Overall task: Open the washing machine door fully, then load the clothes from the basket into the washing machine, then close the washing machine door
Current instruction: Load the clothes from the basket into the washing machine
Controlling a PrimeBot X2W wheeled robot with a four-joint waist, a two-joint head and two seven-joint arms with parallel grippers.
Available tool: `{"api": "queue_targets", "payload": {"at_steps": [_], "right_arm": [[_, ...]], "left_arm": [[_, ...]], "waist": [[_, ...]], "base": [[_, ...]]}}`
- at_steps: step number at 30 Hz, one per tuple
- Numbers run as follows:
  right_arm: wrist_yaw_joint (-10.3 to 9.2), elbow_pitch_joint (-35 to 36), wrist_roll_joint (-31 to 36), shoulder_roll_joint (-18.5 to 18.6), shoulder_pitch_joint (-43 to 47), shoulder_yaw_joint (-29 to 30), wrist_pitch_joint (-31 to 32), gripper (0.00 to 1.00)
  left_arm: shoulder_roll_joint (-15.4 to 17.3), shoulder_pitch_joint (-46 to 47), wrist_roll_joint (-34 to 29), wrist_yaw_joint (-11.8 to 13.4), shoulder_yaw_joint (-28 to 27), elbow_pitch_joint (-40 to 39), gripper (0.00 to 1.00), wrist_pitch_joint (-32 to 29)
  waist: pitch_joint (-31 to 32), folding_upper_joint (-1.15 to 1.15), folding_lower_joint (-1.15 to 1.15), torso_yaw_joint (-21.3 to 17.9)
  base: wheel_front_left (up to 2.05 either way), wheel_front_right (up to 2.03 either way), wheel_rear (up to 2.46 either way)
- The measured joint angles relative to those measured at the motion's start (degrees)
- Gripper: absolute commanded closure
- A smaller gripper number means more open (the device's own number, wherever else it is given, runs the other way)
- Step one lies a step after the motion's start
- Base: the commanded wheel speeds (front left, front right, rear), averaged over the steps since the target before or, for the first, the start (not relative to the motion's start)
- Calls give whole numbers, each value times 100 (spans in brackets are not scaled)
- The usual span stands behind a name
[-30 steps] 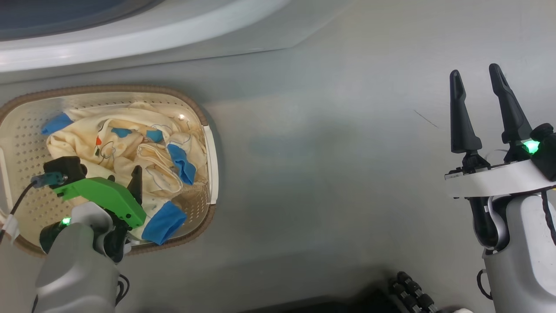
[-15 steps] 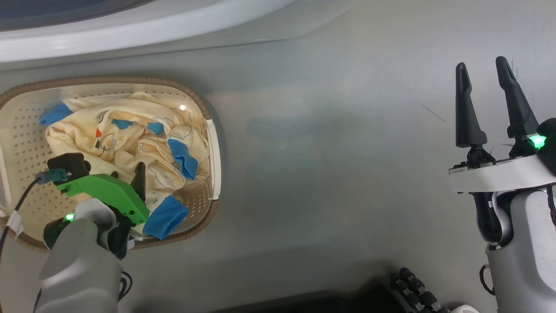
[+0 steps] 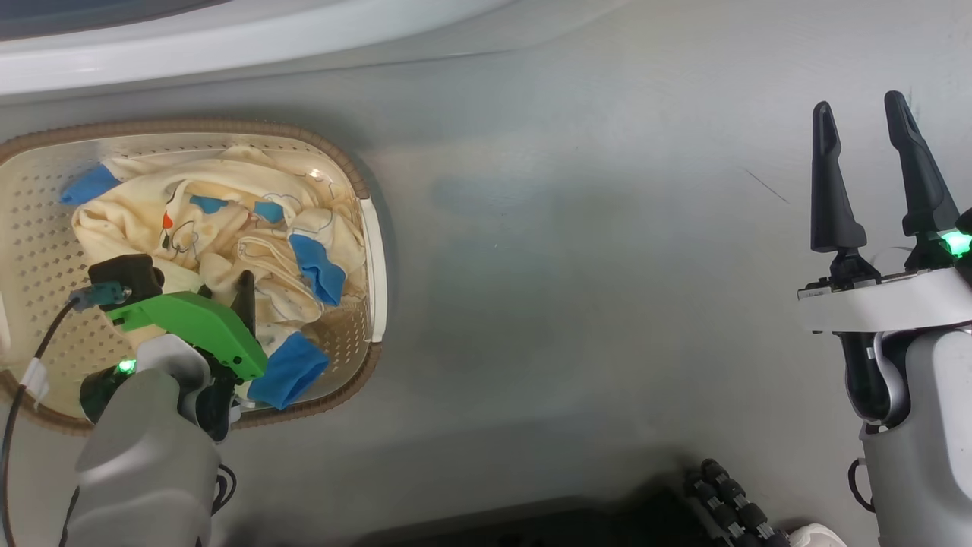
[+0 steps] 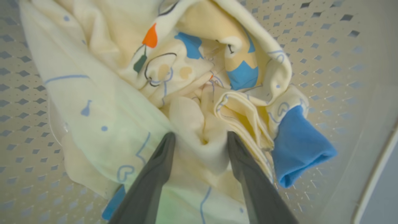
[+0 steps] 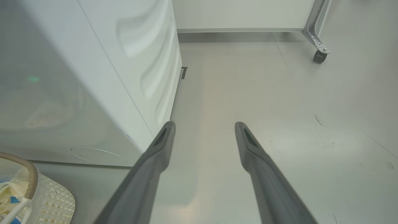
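Cream-yellow blue-cuffed clothes [image 3: 228, 228] heaped in cream perforated plastic basket [image 3: 42, 251] on grey floor [image 3: 577, 266] beside white washing machine [image 5: 93, 77]. Left gripper [image 4: 200, 137] spread, straddling cloth fold. Right gripper [image 3: 858, 102] spread, empty, well apart.

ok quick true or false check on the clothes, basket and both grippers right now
1. The clothes lie inside the basket. True.
2. The right gripper holds a garment. False: it is open above the bare floor and holds nothing.
3. The left gripper has its fingers on either side of a fold of cream cloth. True.
4. The basket stands on top of the washing machine. False: it sits on the floor beside the machine.
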State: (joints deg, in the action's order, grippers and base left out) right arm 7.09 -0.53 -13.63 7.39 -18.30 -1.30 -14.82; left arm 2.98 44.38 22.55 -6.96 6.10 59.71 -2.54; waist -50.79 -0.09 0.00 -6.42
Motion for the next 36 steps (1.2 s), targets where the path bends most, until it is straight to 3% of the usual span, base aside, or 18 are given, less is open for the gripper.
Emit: {"api": "queue_targets", "payload": {"at_steps": [1, 2, 3, 17, 26, 36], "right_arm": [[0, 0, 2, 5, -1, 10, 0, 0], [0, 0, 4, 13, -2, 18, 0, 0], [0, -2, 4, 20, -4, 34, 0, 0], [0, -223, 7, 25, -30, 94, 0, 0], [0, -434, 7, 12, 1, 164, 0, 0], [0, -619, 4, 4, 319, 174, 0, 0]], "left_arm": [[-4, 7, -2, 0, 16, 14, 61, 38], [-8, 14, -18, 0, 44, 32, 77, 65], [-14, 22, -45, 0, 77, 56, 99, 97], [-105, -5, -51, -1, 253, 344, 100, 798], [-127, -356, -37, -1, 316, 370, 100, 1489], [-151, -800, 68, -2, 517, 144, 100, 1636]], "waist": [[-5, 0, 0, 5], [-9, 0, 0, 11], [-9, 0, 0, 20], [375, 0, 0, 188], [958, 0, 0, 357], [1735, 0, 0, 600]], "base": [[0, 0, 0], [0, 0, 0], [0, 0, 0], [0, 0, 0], [0, 0, 0], [0, 0, 0]]}}
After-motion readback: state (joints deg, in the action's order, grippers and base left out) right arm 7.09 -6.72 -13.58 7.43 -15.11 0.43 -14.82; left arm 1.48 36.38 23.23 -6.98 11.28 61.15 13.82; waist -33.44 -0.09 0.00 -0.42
